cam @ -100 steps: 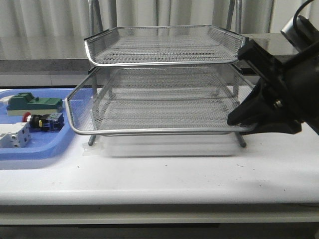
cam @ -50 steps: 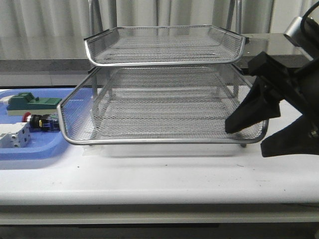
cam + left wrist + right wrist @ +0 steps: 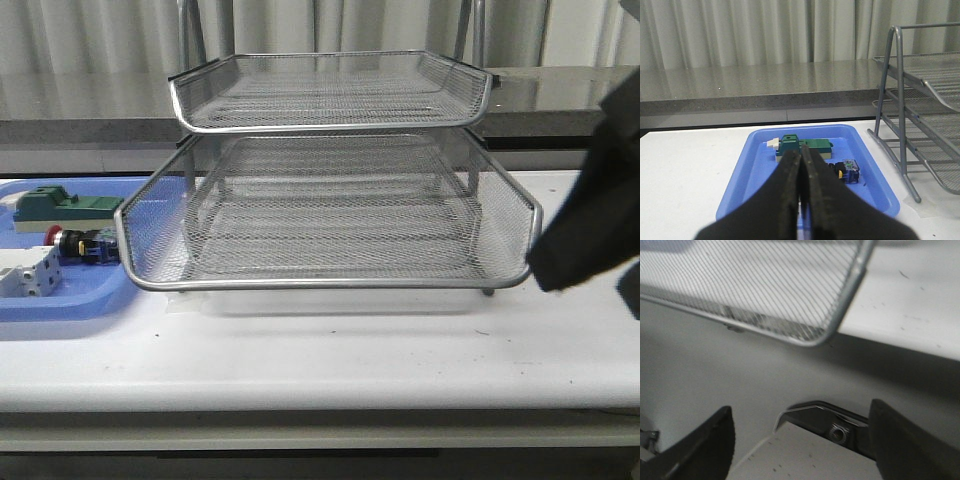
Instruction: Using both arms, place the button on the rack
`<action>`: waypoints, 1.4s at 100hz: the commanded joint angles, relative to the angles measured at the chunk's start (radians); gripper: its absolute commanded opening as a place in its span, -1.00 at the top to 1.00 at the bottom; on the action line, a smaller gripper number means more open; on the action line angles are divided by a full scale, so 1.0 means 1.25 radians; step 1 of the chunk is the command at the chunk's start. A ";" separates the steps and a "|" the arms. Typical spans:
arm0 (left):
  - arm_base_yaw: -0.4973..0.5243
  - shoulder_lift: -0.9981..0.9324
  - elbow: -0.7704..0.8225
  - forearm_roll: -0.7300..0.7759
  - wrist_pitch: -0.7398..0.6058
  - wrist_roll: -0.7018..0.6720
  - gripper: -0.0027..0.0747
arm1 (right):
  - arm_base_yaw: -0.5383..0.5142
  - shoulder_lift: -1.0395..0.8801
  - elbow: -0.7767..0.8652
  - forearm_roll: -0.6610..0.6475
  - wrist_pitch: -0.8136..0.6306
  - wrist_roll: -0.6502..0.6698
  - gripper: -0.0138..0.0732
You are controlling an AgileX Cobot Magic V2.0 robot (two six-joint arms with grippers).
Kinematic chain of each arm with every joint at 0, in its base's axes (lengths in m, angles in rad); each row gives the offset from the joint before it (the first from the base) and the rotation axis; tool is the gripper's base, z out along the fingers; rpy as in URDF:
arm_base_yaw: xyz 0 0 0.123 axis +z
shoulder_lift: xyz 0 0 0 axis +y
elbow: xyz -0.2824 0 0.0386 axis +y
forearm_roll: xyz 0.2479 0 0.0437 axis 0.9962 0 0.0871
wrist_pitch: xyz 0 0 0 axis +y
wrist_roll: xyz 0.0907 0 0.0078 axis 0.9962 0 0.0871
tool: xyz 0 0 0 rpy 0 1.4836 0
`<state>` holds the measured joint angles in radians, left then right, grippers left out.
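The button (image 3: 78,244), red-headed with a black body, lies in the blue bin (image 3: 60,305) on the table's left. In the left wrist view, the button (image 3: 846,171) shows partly behind my fingers. My left gripper (image 3: 801,165) hangs above the bin's near side, shut with nothing in it. The silver wire rack (image 3: 330,200) stands mid-table, its lower tray (image 3: 330,283) drawn out toward the front. My right arm (image 3: 590,230) is a dark mass at the right edge, clear of the tray. The right gripper (image 3: 800,440) is open and empty, just right of the tray's corner (image 3: 840,325).
A green block on a beige base (image 3: 65,206) and a white blocky component (image 3: 25,275) share the bin with the button. The rack's legs (image 3: 900,145) stand just right of the bin. A grey ledge and curtains run behind the table.
The right gripper slid the rack's lower tray out toward the front, then let go and drew back to the right edge. The bin's contents have not moved.
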<state>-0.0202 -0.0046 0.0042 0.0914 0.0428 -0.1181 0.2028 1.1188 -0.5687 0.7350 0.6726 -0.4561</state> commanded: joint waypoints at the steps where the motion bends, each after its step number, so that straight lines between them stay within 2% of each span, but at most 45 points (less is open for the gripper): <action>1: -0.004 -0.025 0.026 -0.006 -0.065 -0.006 0.98 | 0.001 -0.060 -0.039 -0.167 0.032 0.145 -0.61; 17: -0.004 -0.025 0.026 -0.006 -0.065 -0.006 0.98 | 0.001 -0.166 -0.092 -0.440 0.090 0.352 -0.61; 32: -0.004 -0.025 0.026 -0.006 -0.065 -0.006 0.98 | 0.001 -0.263 -0.120 -0.588 0.121 0.449 -0.61; 49: -0.004 -0.025 0.026 -0.006 -0.065 -0.006 0.98 | 0.001 -0.364 -0.121 -0.648 0.150 0.478 -0.61; 78: -0.004 -0.025 0.026 -0.006 -0.065 -0.006 0.98 | 0.001 -0.448 -0.121 -0.651 0.171 0.482 -0.59; 85: -0.004 -0.025 0.026 -0.006 -0.065 -0.006 0.98 | 0.001 -0.452 -0.121 -0.652 0.166 0.482 -0.46; 92: -0.004 -0.025 0.026 -0.006 -0.065 -0.006 0.98 | 0.001 -0.454 -0.121 -0.652 0.164 0.482 -0.20; 104: -0.004 -0.025 0.026 -0.006 -0.065 -0.006 0.98 | 0.001 -0.454 -0.121 -0.652 0.164 0.482 0.39; 115: -0.004 -0.025 0.026 -0.006 -0.065 -0.006 0.98 | 0.001 -0.454 -0.121 -0.652 0.164 0.482 0.83; 140: -0.004 -0.025 0.026 -0.006 -0.065 -0.006 0.98 | 0.001 -0.454 -0.121 -0.652 0.170 0.482 0.84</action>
<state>-0.0202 -0.0046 0.0042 0.0914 0.0428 -0.1181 0.2028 0.5502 -0.6846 -0.0606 0.9390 0.1462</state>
